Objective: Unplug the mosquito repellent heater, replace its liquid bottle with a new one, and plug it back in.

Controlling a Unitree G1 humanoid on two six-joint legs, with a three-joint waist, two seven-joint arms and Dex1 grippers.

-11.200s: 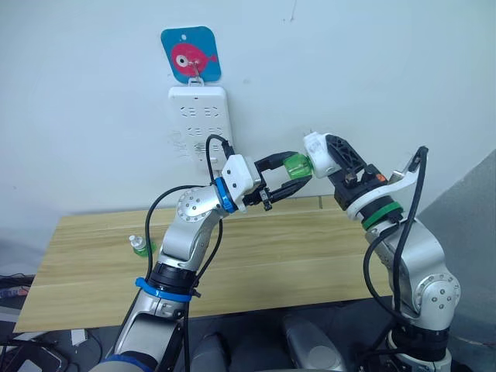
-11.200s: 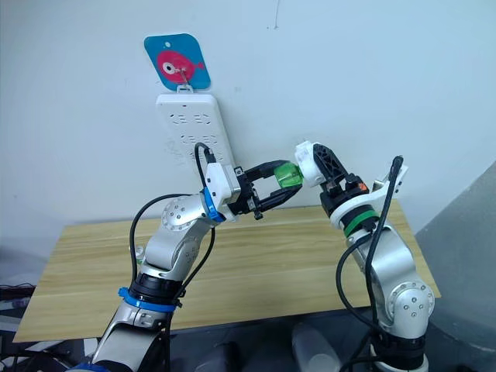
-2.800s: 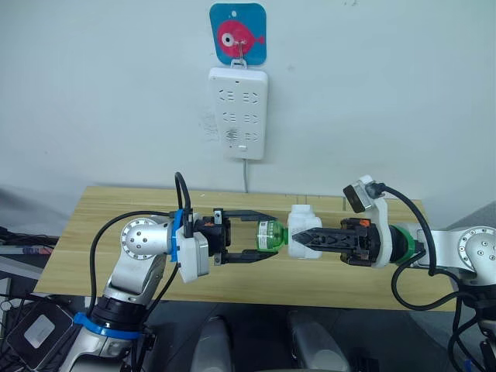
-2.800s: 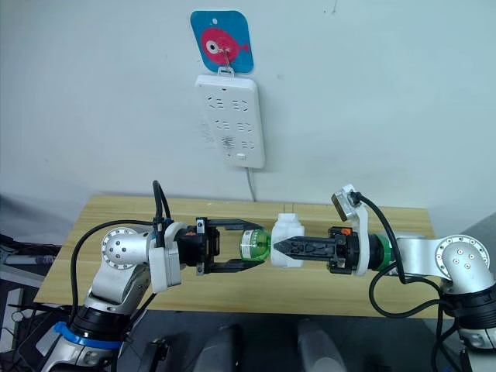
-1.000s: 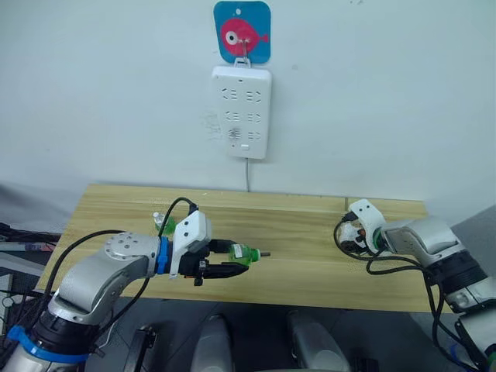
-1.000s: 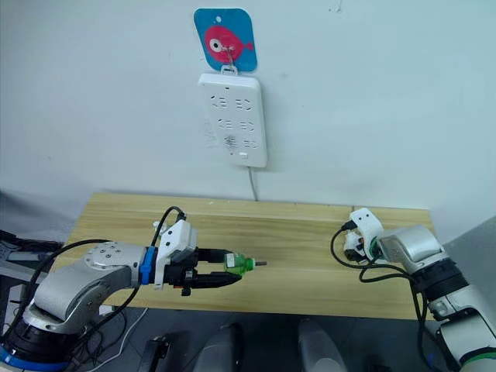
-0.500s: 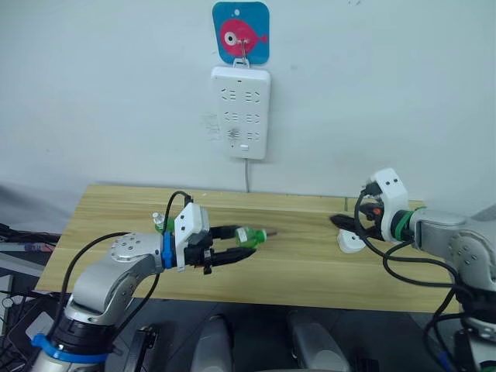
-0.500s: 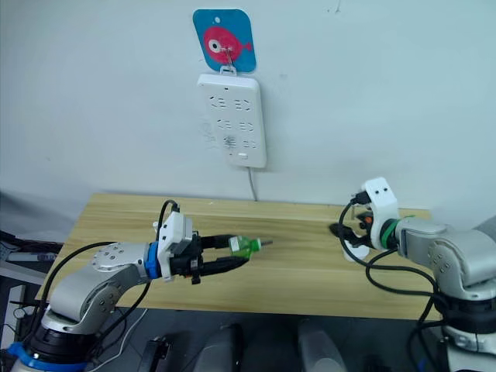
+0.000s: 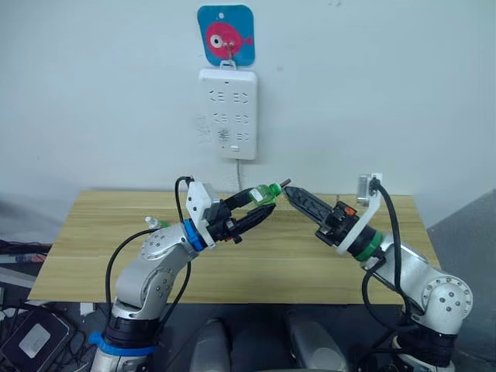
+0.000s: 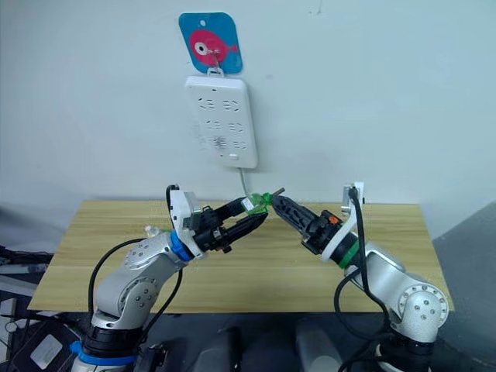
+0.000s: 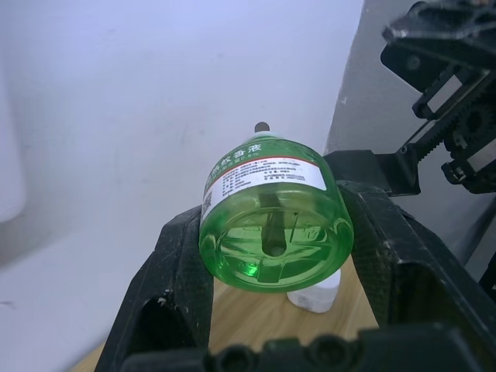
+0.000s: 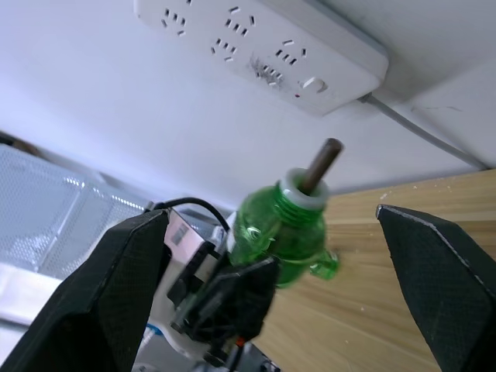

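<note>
The left tool (image 9: 252,213) pinches a clear green plastic liquid bottle (image 11: 273,211), dark wick outward, above the pale wooden table (image 9: 93,248). The right tool (image 12: 271,256) is spread beside it. A white power strip (image 9: 228,112) hangs on the grey wall.

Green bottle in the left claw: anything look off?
Slightly. The green bottle is clamped in the left claw with no cap, tilted well off upright, its bare wick pointing into the open right claw. No spill visible.
</note>
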